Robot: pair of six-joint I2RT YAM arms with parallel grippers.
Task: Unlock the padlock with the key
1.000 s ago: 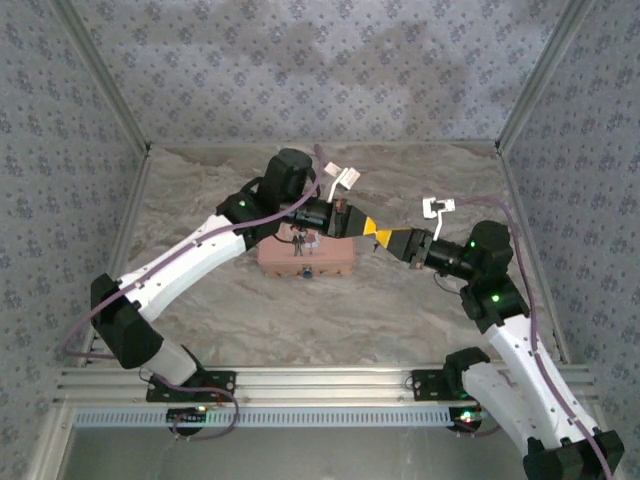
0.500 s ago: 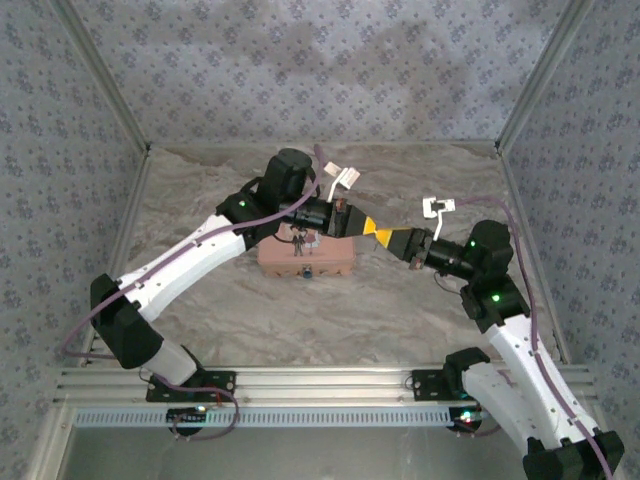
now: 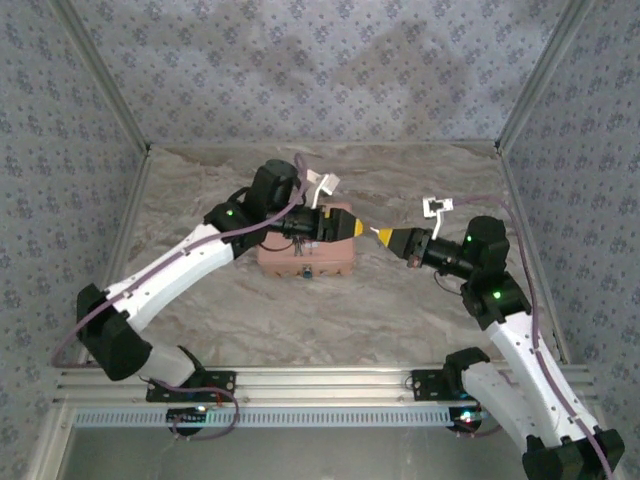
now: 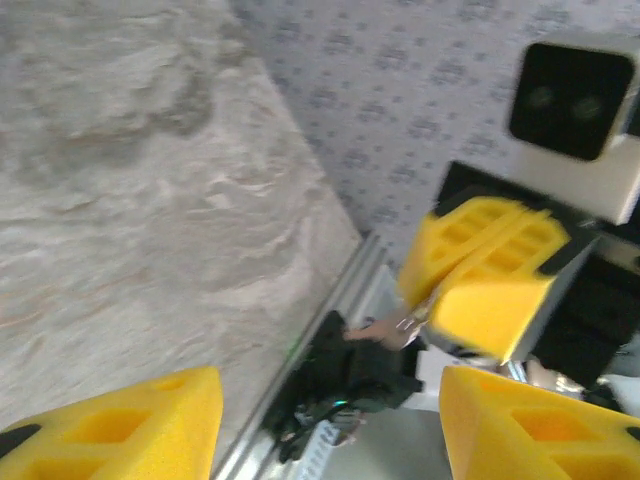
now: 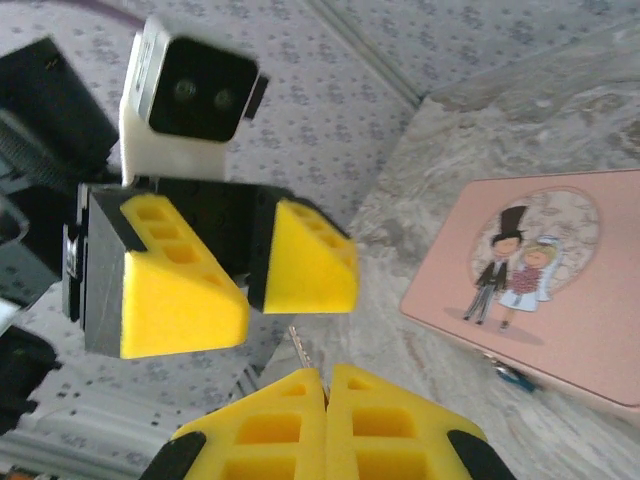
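My right gripper is shut on the key, a thin pale sliver sticking out past its tips. The same key shows in the left wrist view at the tip of the right gripper's yellow fingers. Facing it, a short gap away, my left gripper is open with nothing between its fingers. In the top view the left gripper and right gripper point at each other above the table. The padlock, tiny and blue-teal, hangs at the front edge of the pink tin.
The pink tin with a cartoon couple lies on the marbled table under the left arm's wrist. Patterned walls close off the back and both sides. A metal rail runs along the near edge by the arm bases.
My left gripper has opened and drawn back to the left, away from the right gripper's tips. The right gripper has stayed shut on the key.
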